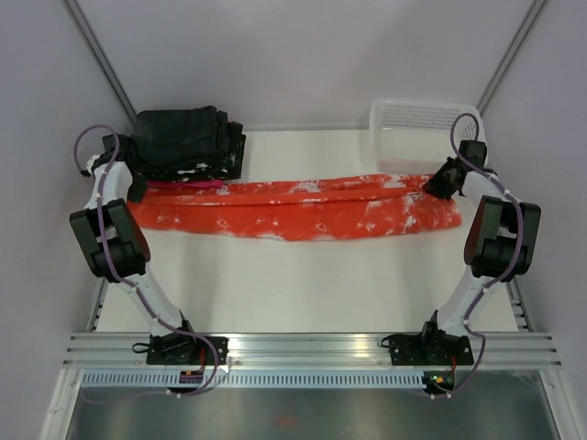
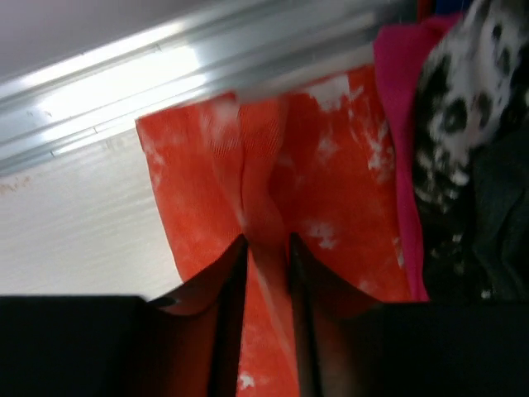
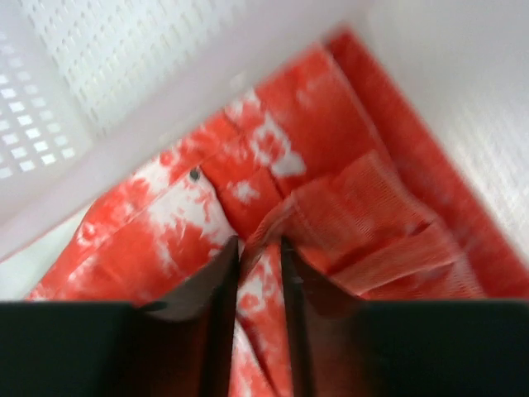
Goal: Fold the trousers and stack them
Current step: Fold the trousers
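Trousers [image 1: 303, 209] lie stretched across the far half of the desk [image 1: 303, 293]. A black pile [image 1: 188, 142] crowds their left end, a basket [image 1: 417, 128] their right, and pink cloth [image 1: 188, 185] peeks between pile and trousers. The wrist views show the grippers: left tool [image 2: 266, 248] opening around a fold, right tool [image 3: 258, 248] opening around another beside the basket wall.

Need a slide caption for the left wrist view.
Left gripper opening around a fold of the trousers, pink cloth alongside.

Elbows up, white-and-black left arm [image 1: 110, 234] and white-and-black right arm [image 1: 500, 236] were reached out; left tool [image 2: 267, 241] and right tool [image 3: 259, 241] each opened around thin orange-red, white-splotched fabric trousers [image 1: 303, 215].
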Motion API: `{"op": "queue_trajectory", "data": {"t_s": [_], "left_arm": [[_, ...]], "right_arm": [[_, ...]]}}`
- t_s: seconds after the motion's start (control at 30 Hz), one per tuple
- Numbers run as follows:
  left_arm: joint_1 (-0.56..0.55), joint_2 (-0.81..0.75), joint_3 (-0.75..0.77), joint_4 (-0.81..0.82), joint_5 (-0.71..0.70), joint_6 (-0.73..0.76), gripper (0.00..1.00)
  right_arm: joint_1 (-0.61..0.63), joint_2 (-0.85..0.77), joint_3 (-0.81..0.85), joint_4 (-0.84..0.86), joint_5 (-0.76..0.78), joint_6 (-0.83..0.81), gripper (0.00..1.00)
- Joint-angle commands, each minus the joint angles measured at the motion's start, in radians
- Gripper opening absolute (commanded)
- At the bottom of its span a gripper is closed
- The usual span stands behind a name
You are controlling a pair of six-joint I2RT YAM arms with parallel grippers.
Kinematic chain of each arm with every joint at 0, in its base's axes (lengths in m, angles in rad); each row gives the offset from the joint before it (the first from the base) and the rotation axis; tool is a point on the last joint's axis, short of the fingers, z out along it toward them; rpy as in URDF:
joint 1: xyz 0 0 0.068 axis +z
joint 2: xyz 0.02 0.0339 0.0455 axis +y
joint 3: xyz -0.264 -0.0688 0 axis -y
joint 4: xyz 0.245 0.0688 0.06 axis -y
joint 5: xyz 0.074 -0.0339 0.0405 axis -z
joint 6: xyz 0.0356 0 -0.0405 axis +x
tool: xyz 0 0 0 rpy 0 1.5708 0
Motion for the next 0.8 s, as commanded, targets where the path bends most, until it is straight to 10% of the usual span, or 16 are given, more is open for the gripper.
{"op": "queue_trajectory", "data": {"t_s": [0.0, 0.03, 0.2, 0.37, 0.57, 0.77], "left_arm": [[0.035, 0.011, 0.082, 0.055, -0.163, 0.069, 0.39], [0.032, -0.005, 0.081, 0.070, -0.144, 0.100, 0.47], [0.034, -0.113, 0.038, 0.124, -0.109, 0.157, 0.93], [0.020, -0.255, -0.075, 0.193, 0.044, 0.242, 0.95], [-0.178, -0.476, -0.324, 0.301, 0.097, 0.362, 0.71], [-0.224, -0.588, -0.609, 0.452, 0.198, 0.310, 0.09]], "right_arm": [[-0.043, 0.033, 0.092, 0.122, 0.050, -0.065, 0.37], [-0.043, 0.044, 0.130, 0.093, 0.027, -0.078, 0.56], [-0.037, -0.003, 0.179, 0.078, -0.139, -0.098, 0.82], [-0.002, -0.167, 0.101, 0.052, -0.155, -0.163, 0.80], [0.044, -0.314, -0.141, 0.053, -0.090, -0.201, 0.51], [0.098, -0.364, -0.321, 0.099, -0.059, -0.209, 0.14]]}}
